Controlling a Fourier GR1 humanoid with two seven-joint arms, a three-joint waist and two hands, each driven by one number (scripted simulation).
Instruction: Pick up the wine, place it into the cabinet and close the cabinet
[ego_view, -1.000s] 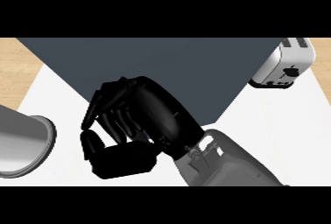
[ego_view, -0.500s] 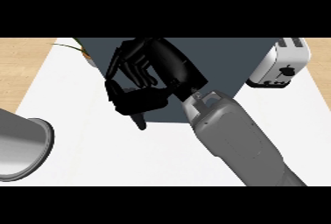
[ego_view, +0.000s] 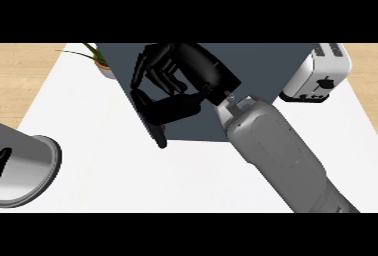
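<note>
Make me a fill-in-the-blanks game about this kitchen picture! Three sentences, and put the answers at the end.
1. The right hand is over the dark ____ cabinet.
2. The white appliance at the cabinet's right is a ____.
3. The leaves of the plant are ____ in colour.

Missing words: grey; toaster; green

No legible text, label, brand, number or sign appears on the toaster (ego_view: 317, 75), the cabinet (ego_view: 251, 75), or any other item on the bench (ego_view: 111, 150)
</note>
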